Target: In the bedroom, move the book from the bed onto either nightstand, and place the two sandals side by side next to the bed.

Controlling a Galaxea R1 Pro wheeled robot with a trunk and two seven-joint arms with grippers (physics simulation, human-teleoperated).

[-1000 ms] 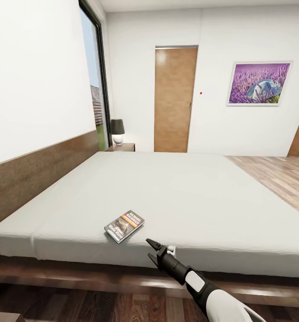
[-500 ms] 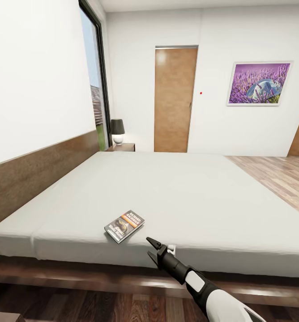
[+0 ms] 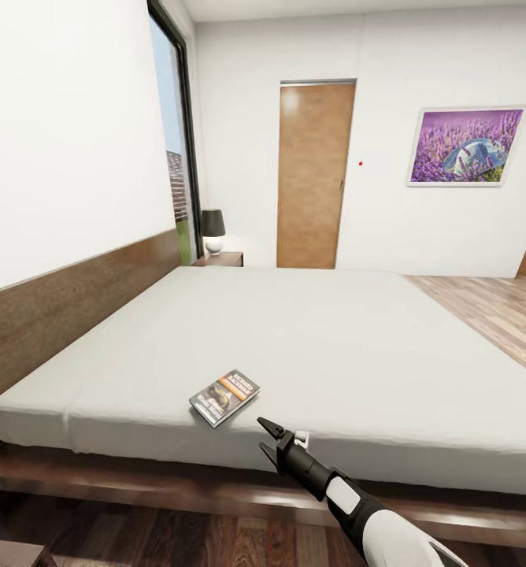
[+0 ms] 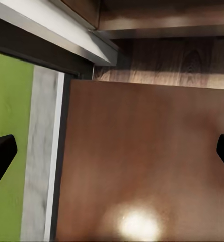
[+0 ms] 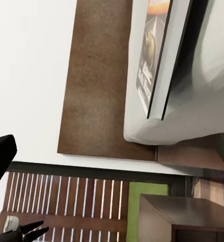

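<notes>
Book [image 3: 224,397] flat near bed [image 3: 310,339] edge, at 11 o'clock from right gripper [image 3: 268,440]. Jaws open, empty. Reach forward, pinch near edge. Left gripper [image 4: 112,151] wide open, empty.

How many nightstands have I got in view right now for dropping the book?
2. One nightstand stands at the bed's far side under the lamp, by the window. A second, glossy brown one sits below the left gripper, at the near side.

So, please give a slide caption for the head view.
Open right gripper hovers just short of the book lying on the bed.
</notes>
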